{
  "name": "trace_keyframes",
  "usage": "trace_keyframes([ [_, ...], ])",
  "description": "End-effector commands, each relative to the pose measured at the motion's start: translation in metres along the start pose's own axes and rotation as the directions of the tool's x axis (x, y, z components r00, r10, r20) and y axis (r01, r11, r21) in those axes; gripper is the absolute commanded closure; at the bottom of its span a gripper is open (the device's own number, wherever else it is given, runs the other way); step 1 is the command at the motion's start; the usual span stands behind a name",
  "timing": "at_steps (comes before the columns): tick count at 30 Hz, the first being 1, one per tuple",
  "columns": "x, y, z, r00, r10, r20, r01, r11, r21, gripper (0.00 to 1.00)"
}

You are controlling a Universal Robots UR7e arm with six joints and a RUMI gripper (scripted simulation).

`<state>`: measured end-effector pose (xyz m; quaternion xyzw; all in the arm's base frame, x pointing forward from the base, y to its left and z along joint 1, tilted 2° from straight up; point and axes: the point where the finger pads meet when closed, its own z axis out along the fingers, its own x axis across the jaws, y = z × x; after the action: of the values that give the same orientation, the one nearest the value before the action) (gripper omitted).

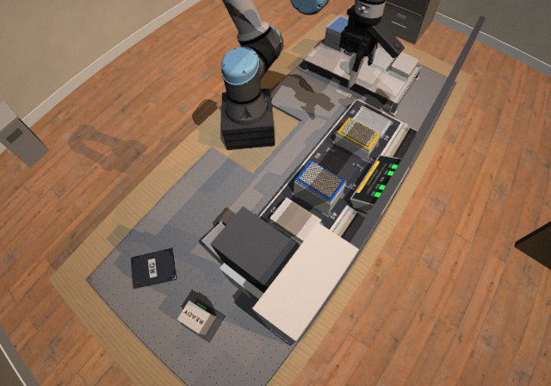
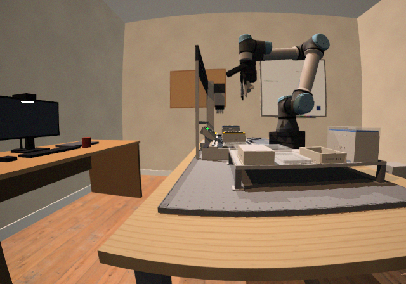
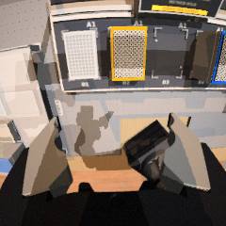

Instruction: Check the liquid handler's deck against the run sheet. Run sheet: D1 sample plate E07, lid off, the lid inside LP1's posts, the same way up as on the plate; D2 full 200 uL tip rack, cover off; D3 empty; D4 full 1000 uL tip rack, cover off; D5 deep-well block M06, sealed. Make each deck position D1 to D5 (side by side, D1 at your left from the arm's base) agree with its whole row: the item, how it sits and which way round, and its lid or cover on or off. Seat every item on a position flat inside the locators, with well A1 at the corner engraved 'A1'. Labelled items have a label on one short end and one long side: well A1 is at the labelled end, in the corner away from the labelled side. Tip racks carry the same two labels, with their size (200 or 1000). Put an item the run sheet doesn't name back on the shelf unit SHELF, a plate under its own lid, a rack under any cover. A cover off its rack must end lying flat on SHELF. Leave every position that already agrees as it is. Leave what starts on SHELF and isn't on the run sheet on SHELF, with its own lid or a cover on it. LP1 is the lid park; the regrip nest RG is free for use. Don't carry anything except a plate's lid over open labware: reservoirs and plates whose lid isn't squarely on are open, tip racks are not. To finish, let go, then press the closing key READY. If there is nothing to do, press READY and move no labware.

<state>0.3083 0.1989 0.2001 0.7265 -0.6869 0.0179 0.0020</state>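
My gripper (image 1: 355,68) hangs high in the air over the near edge of SHELF (image 1: 362,68), open, with nothing between its fingers. It also shows in the exterior view (image 2: 244,89). On the deck, D1 holds a white well plate (image 3: 81,54) with no lid on it. D2 holds a yellow-framed tip rack (image 3: 128,53) with its tips showing. D3 (image 3: 167,58) is bare. D4 holds a blue-framed tip rack (image 1: 320,182) with its tips showing. D5 holds a pale block (image 1: 295,217), partly hidden by a dark housing.
SHELF carries a closed beige box (image 2: 255,153), a flat clear piece (image 2: 292,157), an open tray (image 2: 323,154) and a tall covered rack (image 2: 352,143). The gantry post (image 2: 197,101) and pipetting head (image 2: 219,102) stand behind the deck. RG (image 1: 152,267) and READY (image 1: 195,317) lie at the far end.
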Motion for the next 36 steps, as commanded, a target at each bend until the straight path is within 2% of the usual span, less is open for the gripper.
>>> trace_keyframes([
  [1, 0.025, 0.016, -0.002, 1.000, -0.001, 0.004, 0.001, 1.000, 0.002, 0.18],
  [36, 0.154, 0.101, -0.001, 1.000, -0.001, 0.003, 0.001, 1.000, 0.002, 0.18],
])
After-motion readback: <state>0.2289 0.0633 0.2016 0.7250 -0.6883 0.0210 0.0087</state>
